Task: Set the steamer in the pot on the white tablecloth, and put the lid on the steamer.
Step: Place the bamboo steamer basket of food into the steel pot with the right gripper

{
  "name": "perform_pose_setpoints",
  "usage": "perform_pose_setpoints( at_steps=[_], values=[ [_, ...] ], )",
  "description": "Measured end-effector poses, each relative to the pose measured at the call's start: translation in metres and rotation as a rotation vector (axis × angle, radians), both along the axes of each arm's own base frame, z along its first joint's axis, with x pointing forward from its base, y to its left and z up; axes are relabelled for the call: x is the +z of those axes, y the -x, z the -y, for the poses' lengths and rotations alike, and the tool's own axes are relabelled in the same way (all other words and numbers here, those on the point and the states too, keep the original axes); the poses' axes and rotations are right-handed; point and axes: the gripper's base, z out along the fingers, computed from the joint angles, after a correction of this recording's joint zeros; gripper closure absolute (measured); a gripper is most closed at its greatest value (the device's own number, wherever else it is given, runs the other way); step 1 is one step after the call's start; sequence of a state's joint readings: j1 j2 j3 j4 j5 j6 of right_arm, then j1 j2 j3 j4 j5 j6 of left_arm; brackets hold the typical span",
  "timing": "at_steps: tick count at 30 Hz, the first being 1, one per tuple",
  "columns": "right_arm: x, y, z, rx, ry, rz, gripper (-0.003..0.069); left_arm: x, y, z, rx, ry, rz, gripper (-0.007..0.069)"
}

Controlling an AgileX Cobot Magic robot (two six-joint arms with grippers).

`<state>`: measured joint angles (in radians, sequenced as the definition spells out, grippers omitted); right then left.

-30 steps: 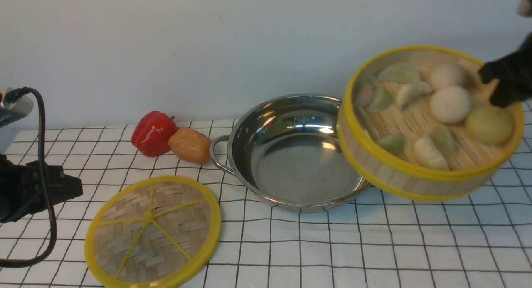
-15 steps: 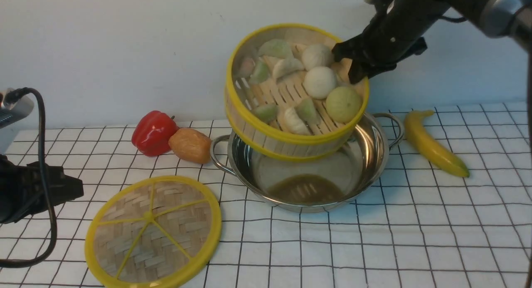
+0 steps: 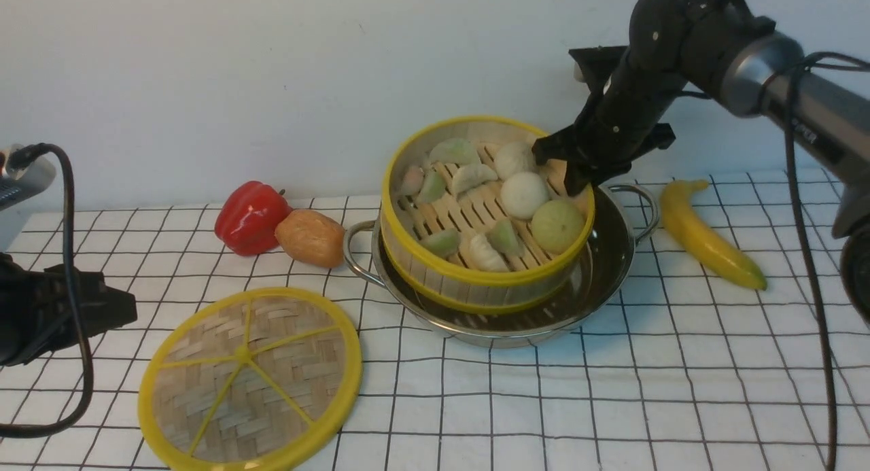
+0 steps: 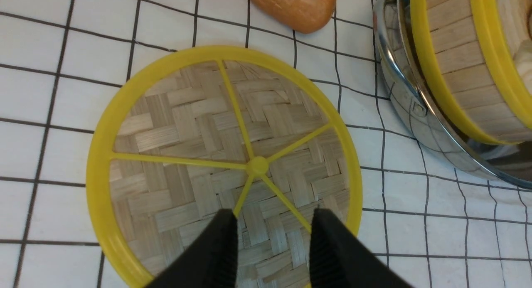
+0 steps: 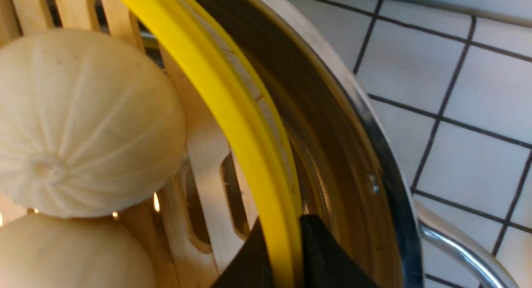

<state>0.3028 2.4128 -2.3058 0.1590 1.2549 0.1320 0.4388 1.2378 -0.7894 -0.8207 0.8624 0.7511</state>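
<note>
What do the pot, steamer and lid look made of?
Pot: polished metal, probably stainless steel; its wall and loop handles give mirror reflections. Steamer: pale, unfinished wood or bamboo slats with a matte surface; the yellow rims look like smooth plastic, but that is uncertain. Lid: flat woven strips that look like bamboo, matte; its yellow rim and spokes seem plastic too.

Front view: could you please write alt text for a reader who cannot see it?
The right arm's fingers pinch the right rim of the dumpling-filled steamer, inside the steel pot on the white gridded tablecloth; the woven lid lies front-left.
</note>
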Motion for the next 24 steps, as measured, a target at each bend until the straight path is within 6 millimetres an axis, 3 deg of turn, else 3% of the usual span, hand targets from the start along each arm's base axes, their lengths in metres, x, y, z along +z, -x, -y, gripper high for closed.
perform_pose_setpoints(
  at_steps=[15,24],
  values=[
    [0.0,0.0,0.0,-0.019,-0.008,-0.006,0.0592,0.0,0.0,0.0,0.002,0.001,-0.001,0.0382],
    [0.054,0.012,0.006,-0.019,-0.016,0.099,0.0592,0.0,0.0,0.0,0.002,0.001,-0.001,0.0382]
  ],
)
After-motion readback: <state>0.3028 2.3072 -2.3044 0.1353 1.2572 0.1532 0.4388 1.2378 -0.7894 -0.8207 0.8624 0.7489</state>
